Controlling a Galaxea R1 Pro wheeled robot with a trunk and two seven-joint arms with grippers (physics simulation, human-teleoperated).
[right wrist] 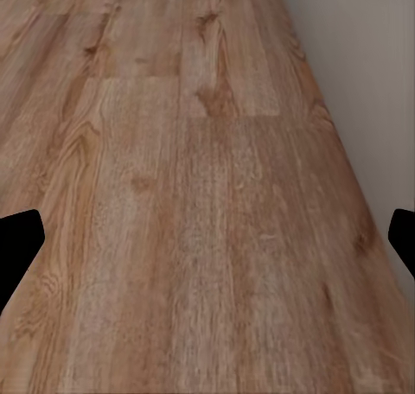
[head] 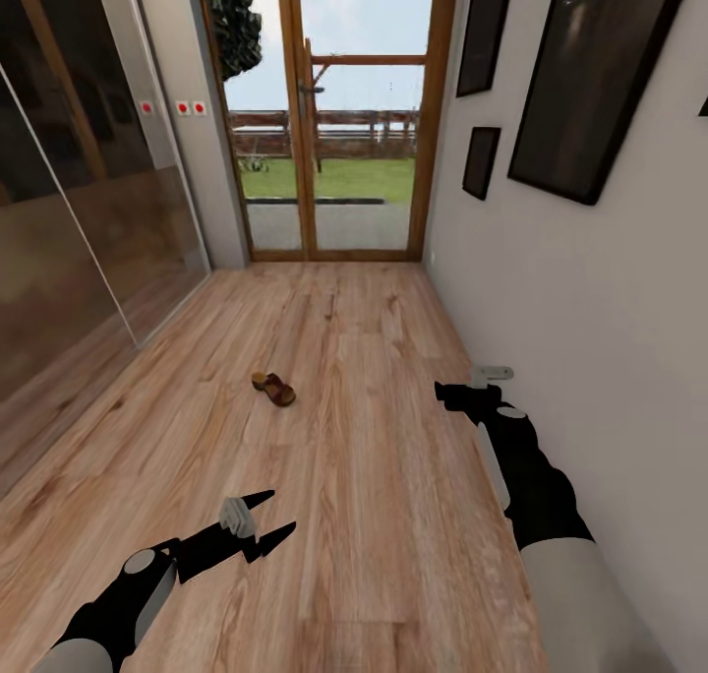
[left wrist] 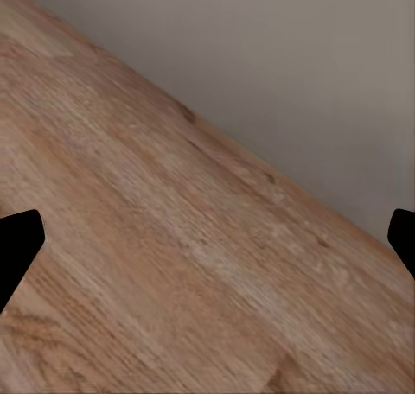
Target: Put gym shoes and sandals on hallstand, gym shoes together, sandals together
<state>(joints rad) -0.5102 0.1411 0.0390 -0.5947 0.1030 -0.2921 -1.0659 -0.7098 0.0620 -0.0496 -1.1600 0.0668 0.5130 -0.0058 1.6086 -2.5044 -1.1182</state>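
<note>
One dark brown sandal (head: 273, 389) lies alone on the corridor floor (head: 374, 476), midway toward the far glass door (head: 334, 112). The left gripper (head: 271, 518) hovers near, jaws apart and empty. The right gripper (head: 447, 393), by the right wall (head: 590, 289), seems likewise apart.
</note>
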